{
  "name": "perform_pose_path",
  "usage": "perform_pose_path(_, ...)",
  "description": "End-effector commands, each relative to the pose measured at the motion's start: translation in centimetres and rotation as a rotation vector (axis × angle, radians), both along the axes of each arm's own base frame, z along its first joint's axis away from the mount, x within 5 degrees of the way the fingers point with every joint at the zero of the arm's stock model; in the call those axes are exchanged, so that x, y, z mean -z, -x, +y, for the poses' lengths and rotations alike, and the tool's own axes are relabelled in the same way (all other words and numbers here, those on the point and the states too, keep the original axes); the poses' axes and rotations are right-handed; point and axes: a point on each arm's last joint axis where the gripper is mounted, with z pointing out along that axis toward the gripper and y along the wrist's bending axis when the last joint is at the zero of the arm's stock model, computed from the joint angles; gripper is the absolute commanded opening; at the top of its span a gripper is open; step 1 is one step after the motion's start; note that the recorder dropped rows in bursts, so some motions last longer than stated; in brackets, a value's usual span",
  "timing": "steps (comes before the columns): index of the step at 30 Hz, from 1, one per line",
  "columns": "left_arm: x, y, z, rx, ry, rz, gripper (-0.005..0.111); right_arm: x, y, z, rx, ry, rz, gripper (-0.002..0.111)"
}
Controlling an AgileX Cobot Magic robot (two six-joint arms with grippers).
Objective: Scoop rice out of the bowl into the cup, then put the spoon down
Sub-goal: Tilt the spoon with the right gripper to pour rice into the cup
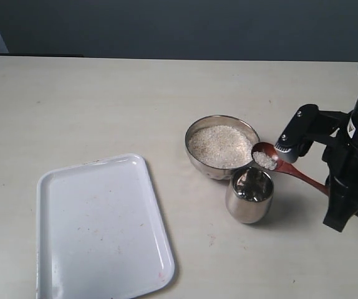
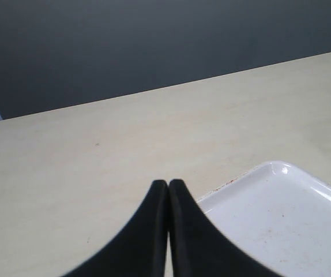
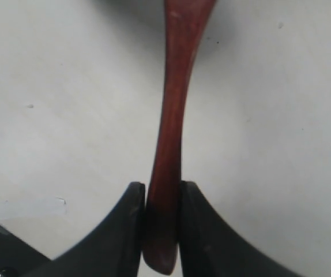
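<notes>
My right gripper point(image 3: 162, 189) is closed tight on the thin end of the spoon point(image 3: 176, 86). The handle is squeezed between both jaws. The spoon sticks out away from the gripper, and the round part at its far end holds a small heap of rice point(image 1: 265, 160). That heap hangs over the edge of the cup point(image 1: 249, 202) nearest the gripper. Just past the spoon's tip sits the bowl point(image 1: 222, 118), quite full of rice.

I think the scoop is done and tipping comes next. I cannot tell if any rice is in the cup yet; its inside just shines. After that I must put the spoon down.

My left gripper point(image 2: 168, 184) is closed on nothing, far off, to the left of the tray point(image 2: 281, 213) on the worktop point(image 2: 96, 161).
</notes>
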Motion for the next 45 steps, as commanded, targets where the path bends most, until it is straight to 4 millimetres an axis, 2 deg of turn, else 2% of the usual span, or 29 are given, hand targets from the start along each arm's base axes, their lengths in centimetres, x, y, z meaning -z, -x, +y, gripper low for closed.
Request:
perform_pose_path(1,-0.2,0.0,0.0,0.001,0.011,-0.018,0.0,-0.1,0.0,-0.1,0.002,-0.007,-0.016,-0.001)
perform_pose_path(19,-0.2,0.0,0.0,0.001,0.009,-0.019,0.0,-0.4,0.6,0.5,-0.011,0.022,-0.034,-0.001)
perform_pose_path(30,-0.2,0.0,0.0,0.001,0.009,-0.019,0.0,-0.4,1.0,0.7,0.013,0.006,0.013,-0.001)
perform_pose_path(39,-0.2,0.0,0.0,0.001,0.009,-0.019,0.0,-0.5,1.0,0.8,-0.033,0.074,-0.041,-0.001)
perform_pose_path(45,-0.2,0.0,0.0,0.001,0.009,-0.019,0.0,-0.5,1.6,1.7,-0.082,0.093,-0.059,-0.001)
